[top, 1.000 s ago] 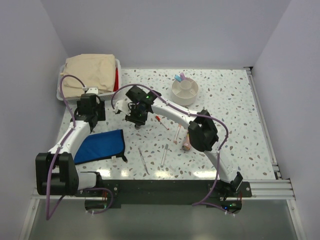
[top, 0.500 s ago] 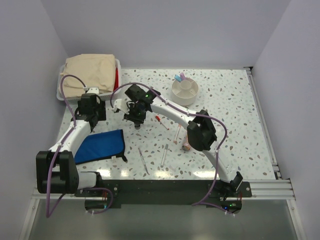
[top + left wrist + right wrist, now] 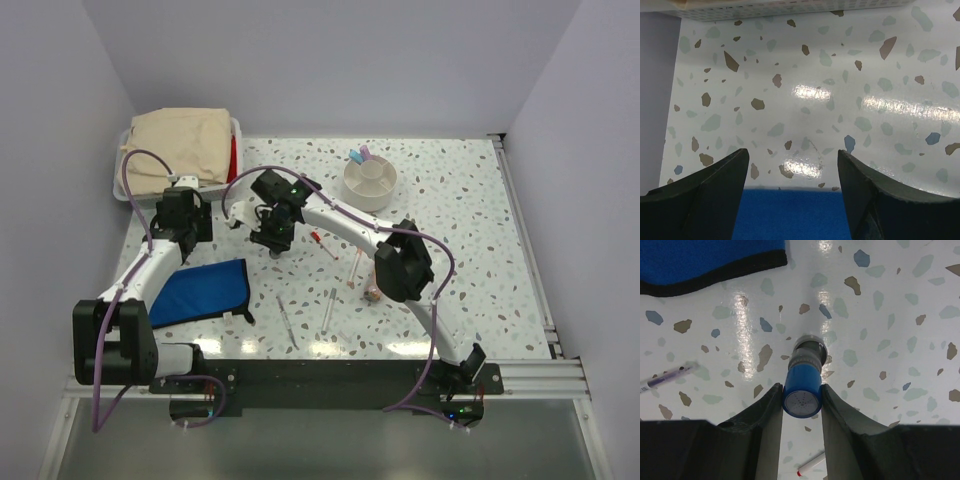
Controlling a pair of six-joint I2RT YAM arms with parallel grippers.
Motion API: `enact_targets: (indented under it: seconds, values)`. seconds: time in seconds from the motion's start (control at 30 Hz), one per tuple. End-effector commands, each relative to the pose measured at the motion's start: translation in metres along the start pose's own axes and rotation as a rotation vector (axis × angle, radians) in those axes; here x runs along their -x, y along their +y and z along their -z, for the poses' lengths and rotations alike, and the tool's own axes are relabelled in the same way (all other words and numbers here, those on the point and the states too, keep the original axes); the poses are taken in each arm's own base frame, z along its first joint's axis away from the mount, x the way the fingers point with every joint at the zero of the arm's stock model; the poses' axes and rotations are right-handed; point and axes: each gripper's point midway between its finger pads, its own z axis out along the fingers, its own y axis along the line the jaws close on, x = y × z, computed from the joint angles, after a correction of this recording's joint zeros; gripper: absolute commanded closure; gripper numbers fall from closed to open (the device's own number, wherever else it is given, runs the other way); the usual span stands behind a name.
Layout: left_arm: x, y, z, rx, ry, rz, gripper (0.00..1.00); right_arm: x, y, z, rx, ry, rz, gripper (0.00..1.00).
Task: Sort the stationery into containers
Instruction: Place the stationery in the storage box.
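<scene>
Right wrist view: right gripper [image 3: 801, 390] is clamped on a blue-capped stick [image 3: 802, 380], one finger on each side of the cap. The stick is upright, cap end toward the camera, metal end pointing at the table [image 3: 890, 340]. Cannot tell if that end touches the surface. The vertical hold looks suited to dropping it end-first into a container.

A purple pen [image 3: 667, 376] and a red-tipped pen [image 3: 810, 465] lie near it, with the blue pouch [image 3: 705, 260] edge beyond.

Top view: this gripper sits left of centre, well apart from the white cup [image 3: 370, 183] at rear right. The bin [image 3: 238, 126], a beige cloth [image 3: 185, 140] over it, is at rear left.

Left gripper [image 3: 792, 152] hangs empty with jaws wide apart, over bare table just beyond the pouch. It is probably parked clear of the right arm's path.

Several pens [image 3: 287, 322] lie loose near the front.
</scene>
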Motion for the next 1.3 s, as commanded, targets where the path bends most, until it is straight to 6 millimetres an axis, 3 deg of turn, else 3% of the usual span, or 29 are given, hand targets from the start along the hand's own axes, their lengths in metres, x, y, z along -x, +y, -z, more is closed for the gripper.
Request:
enact_targets:
  seconds: [0.0, 0.33, 0.97, 1.27]
  values:
    - [0.014, -0.001, -0.003, -0.007, -0.051, 0.014, 0.23, 0.005, 0.0, 0.003, 0.015, -0.025, 0.0, 1.0]
    - [0.015, -0.004, -0.004, -0.017, -0.046, 0.011, 0.23, 0.028, -0.02, 0.016, -0.052, -0.1, 0.023, 1.0]
    - [0.015, -0.005, -0.005, -0.022, -0.043, 0.007, 0.23, 0.016, -0.019, -0.001, -0.031, -0.09, -0.001, 1.0]
    - [0.013, -0.005, -0.007, -0.021, -0.036, 0.0, 0.23, -0.001, -0.005, -0.003, 0.026, -0.034, -0.002, 1.0]
